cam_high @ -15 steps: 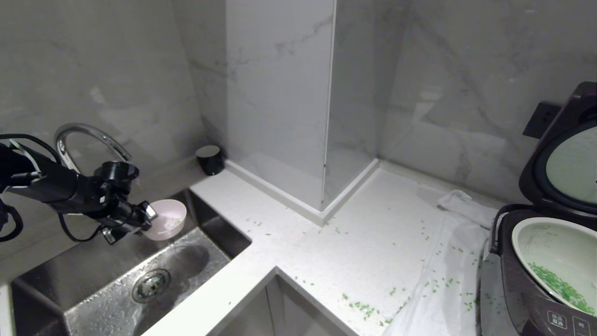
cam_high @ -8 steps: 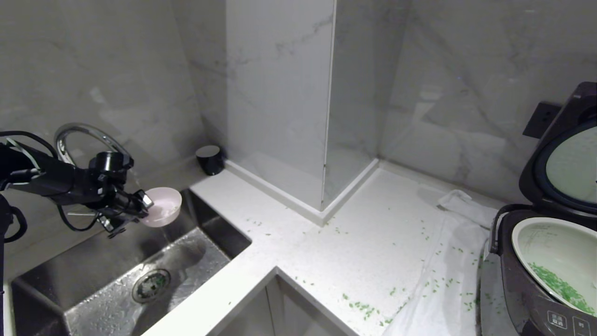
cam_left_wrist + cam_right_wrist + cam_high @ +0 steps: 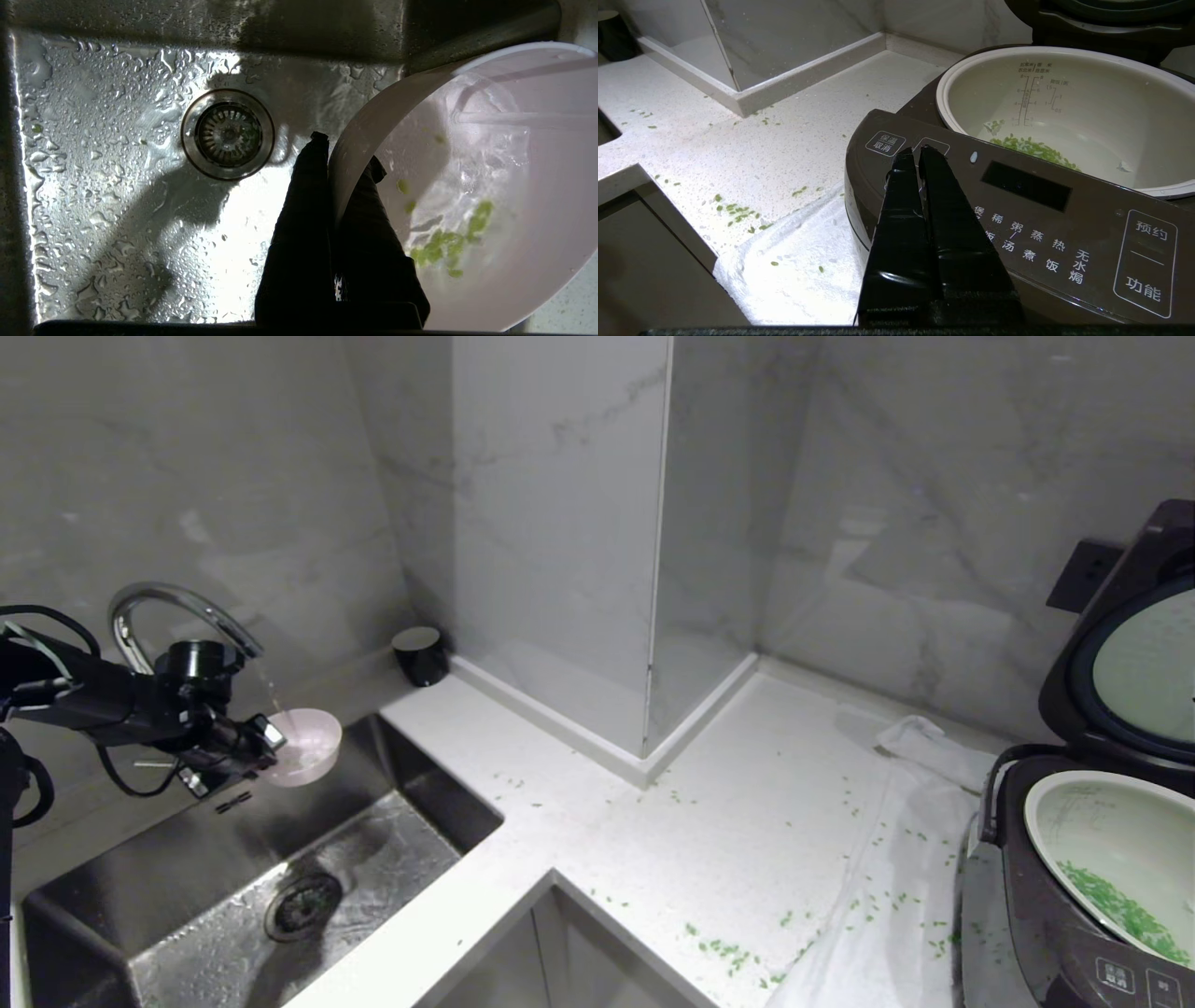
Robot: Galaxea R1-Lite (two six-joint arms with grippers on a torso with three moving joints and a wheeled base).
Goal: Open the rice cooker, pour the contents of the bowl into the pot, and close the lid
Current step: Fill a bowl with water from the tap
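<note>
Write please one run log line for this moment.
left claw: shut on bowl rim, under faucet over sink | right claw: shut, empty, by rice cooker | lid: open

L arm [image 3: 84, 695]: matte black, round cap atop wrist, black cables looping off it | L pincer [image 3: 343, 154]: two flat black tapered fingers [image 3: 303, 224] | R pincer [image 3: 917, 154]: glossy black wedge fingers [image 3: 957, 242], faint tape-like seams

The white speckled countertop [image 3: 709, 803] carries the rice cooker [image 3: 1055, 915], a white cloth [image 3: 887, 896], a black cup [image 3: 419, 654] and scattered green bits [image 3: 724, 952].
</note>
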